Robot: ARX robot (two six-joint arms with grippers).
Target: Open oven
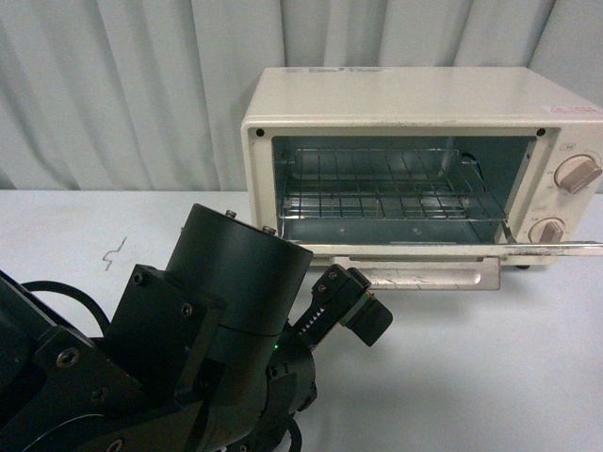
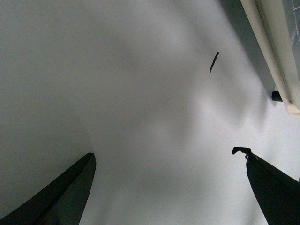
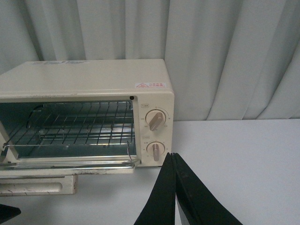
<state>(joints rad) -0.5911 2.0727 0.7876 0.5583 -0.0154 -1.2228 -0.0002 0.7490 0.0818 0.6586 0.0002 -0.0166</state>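
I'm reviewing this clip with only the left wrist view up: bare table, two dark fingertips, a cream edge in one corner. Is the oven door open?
Observer: Yes. In the front view the oven has its door lying dropped flat, with the bar handle toward the robot.
Operator: Anything inside?
Observer: A wire rack, with nothing on it.
Operator: And the right gripper?
Observer: Its wrist view shows the right gripper shut on nothing, clear of the oven, facing the two knobs.
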